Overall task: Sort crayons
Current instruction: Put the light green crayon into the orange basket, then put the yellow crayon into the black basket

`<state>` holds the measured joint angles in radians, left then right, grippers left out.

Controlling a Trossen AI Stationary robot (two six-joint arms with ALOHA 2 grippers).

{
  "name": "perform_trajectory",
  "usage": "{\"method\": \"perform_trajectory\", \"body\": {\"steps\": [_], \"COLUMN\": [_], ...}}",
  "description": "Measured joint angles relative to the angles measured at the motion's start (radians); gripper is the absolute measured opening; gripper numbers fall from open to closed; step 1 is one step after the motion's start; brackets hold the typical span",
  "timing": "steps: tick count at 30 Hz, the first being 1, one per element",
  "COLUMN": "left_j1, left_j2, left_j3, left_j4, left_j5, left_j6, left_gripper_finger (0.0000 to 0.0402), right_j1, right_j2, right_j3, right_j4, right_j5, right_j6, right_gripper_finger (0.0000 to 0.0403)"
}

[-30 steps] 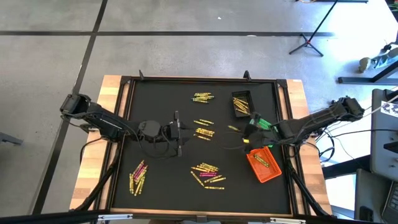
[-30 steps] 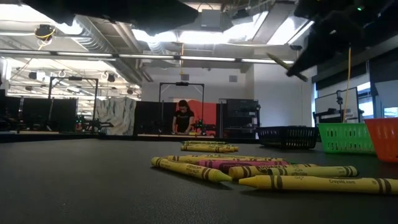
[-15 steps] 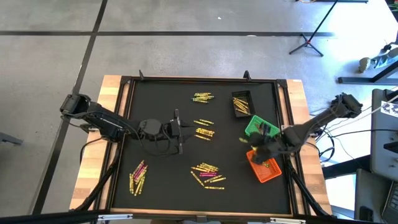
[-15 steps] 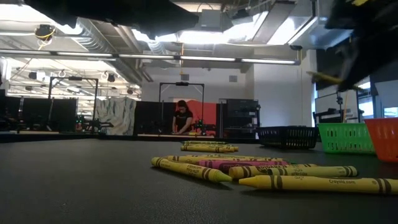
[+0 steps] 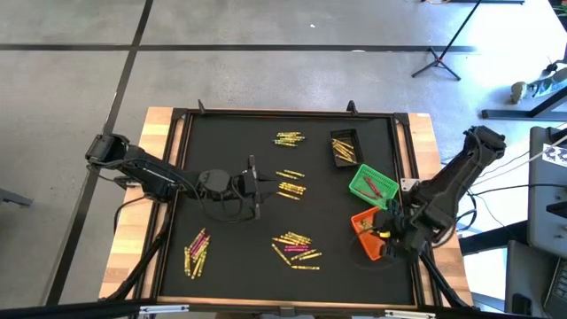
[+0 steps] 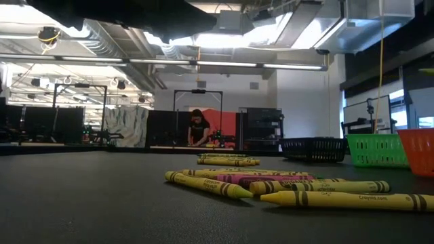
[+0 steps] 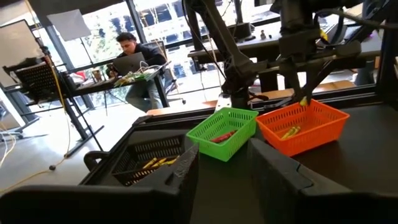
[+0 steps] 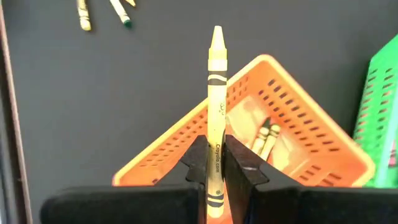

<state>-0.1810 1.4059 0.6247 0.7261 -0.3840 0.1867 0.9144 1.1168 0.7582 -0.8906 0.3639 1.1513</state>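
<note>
Yellow and pink crayons lie in loose groups on the black mat [image 5: 221,142]: at the far middle [image 5: 289,138], in the centre [image 5: 291,182], near the front [image 5: 295,246] and at the near left [image 5: 196,251]. My right gripper [image 8: 216,165] is shut on one yellow crayon [image 8: 216,112] above the orange bin [image 8: 292,124], where two yellow crayons [image 8: 266,138] lie. My left gripper [image 5: 257,188] hangs open mid-table, just left of the centre group, nothing between its fingers. My right gripper pinches the yellow crayon by the lower part of its wrapped body [image 8: 216,144] between its two fingers [image 8: 198,163]. The crayon runs along the fingers, its tip sticking out well past them. The fingers slant downward. The crayon is lifted clear, over the orange bin.
A green bin [image 5: 370,184] with reddish crayons stands just beyond the orange bin [image 5: 361,223], and a black bin [image 5: 345,148] with yellow ones stands farther back. A raised frame [image 5: 283,113] rims the mat. A person sits at a desk far behind the table [image 6: 198,127].
My right gripper has swung from beside the green bin toward the table's near right corner with the yellow crayon, tipping downward and rolling, and now hangs over the orange bin. It has left the low view. The green bin is uncovered.
</note>
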Motion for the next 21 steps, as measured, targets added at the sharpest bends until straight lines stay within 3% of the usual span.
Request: {"method": "perform_trajectory", "body": {"steps": [11,16,21], "left_j1": [0.025,0.024,0.024], "left_j2": [0.0,0.0,0.0], "left_j3": [0.0,0.0,0.0], "left_j4": [0.0,0.0,0.0], "left_j5": [0.0,0.0,0.0], "left_j6": [0.004,0.004,0.004], "left_gripper_finger": [0.0122,0.0122,0.0122], "right_j1": [0.074,0.074,0.066], "right_j2": [0.091,0.12,0.098], "right_j3": [0.0,-0.001,-0.001], "right_j4": [-0.036,-0.077,-0.08], "right_j5": [0.022,-0.028,0.047], "right_j6": [0.204,0.252,0.223], "right_gripper_finger": [0.0031,0.0084,0.0146]}}
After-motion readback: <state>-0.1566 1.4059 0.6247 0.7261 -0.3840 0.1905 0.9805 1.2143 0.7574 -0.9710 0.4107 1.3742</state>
